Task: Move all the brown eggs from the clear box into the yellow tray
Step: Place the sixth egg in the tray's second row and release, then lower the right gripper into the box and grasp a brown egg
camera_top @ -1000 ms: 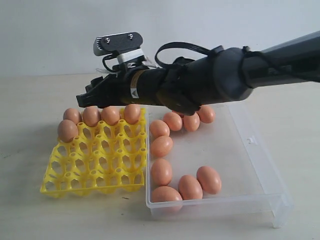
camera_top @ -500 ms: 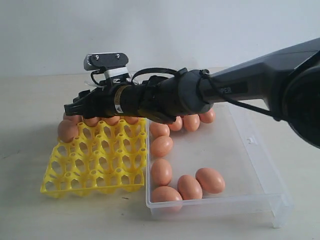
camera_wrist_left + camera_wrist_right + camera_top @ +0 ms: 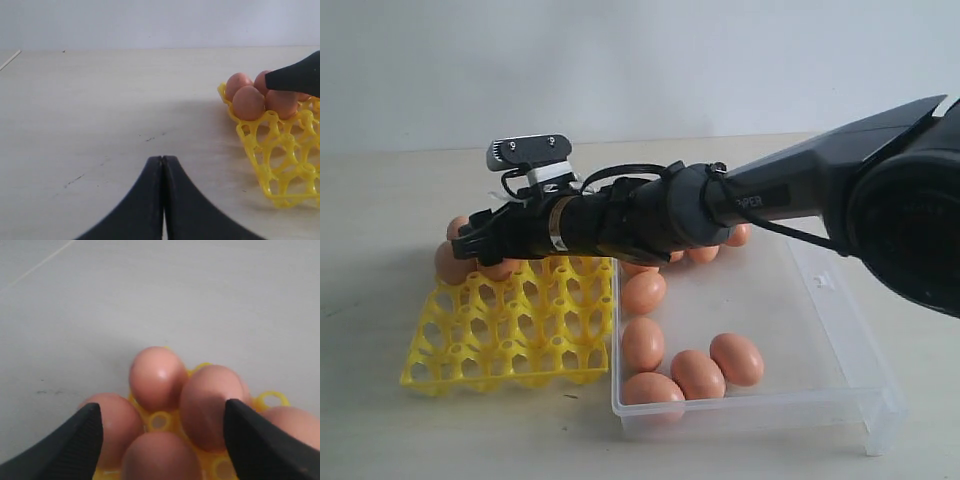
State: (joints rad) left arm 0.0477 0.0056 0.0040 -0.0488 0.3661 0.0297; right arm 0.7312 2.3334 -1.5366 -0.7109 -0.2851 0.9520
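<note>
Out on the left, the left gripper (image 3: 162, 160) hangs over bare table (image 3: 100, 100), black jaws pressed flat together, nothing between them. Moving across, the yellow tray (image 3: 510, 335) sits at about 8 o'clock in the exterior view. Its filled cups run along its whole far row, plus two in the next row at the left, where a cluster of brown eggs (image 3: 156, 375) sits packed side by side. Right over that cluster comes the right gripper (image 3: 470, 245), jaws spread wide, a finger on either side of the eggs and clamped on none of them; the eggs rest in their cups. The right arm (image 3: 650, 215) stretches back toward 3 o'clock, crossing the far side of the clear box (image 3: 760, 412), which lies just beside the tray's right edge. In the box, five eggs curve down the 9 o'clock wall and along the near wall, and a couple more peek out under the arm at 12 o'clock.
</note>
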